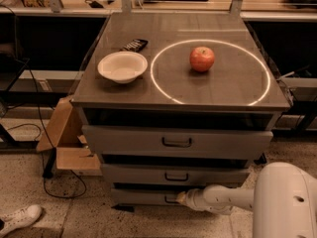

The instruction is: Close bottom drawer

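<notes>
I have the gripper (182, 198) down near the floor, right against the front panel of the bottom drawer (141, 196), about where its small central handle should be. The tip covers that spot, and the gripper is together, but I cannot tell whether it has anything in it. The drawer's low grey front runs off to the left of the gripper, under the mid-width drawer (176, 175) directly above. From this angle I cannot say how far out it stands.

I judge the drawer to be stiff sheet metal on slides, light if its tray is bare, and unlikely to flex or mark. It needs no grasp. A flat push on the panel centre, at or beside the handle, should keep it from racking sideways and binding.

The arm (223, 198) reaches in from the right of the gripper, low and almost level, with the white forearm pointing straight at the panel. High above the gripper, an apple (202, 58) and a white bowl (122, 66) sit well apart on the cabinet top (223, 90).
</notes>
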Controlling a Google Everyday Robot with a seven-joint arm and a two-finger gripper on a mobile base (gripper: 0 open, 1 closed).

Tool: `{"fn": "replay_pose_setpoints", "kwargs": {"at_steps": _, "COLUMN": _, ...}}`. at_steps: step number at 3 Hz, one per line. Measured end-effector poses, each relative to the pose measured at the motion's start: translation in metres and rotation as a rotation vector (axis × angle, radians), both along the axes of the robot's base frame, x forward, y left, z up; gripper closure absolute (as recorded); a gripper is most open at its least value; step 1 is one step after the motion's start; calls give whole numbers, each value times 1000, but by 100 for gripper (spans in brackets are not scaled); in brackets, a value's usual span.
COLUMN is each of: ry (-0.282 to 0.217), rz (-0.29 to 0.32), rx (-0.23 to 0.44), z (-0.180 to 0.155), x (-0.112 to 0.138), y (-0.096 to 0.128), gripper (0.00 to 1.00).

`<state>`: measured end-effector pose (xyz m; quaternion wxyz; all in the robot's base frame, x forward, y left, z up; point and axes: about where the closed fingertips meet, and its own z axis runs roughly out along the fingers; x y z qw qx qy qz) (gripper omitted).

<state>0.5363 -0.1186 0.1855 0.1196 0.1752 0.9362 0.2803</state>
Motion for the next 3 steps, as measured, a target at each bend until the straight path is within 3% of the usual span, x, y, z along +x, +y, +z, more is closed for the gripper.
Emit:
{"fn": "replay_pose_setpoints", "kwargs": {"at_steps": 2, "ry": 163, "rz": -95, "rx": 68, "z": 24, "x": -63, "y": -69, "gripper": 100}}
{"fn": "replay_pose_setpoints", "kwargs": {"at_steps": 3, "ry": 172, "rz": -94, "rx": 74, "z": 24, "x": -67, "y": -70, "gripper": 82}}
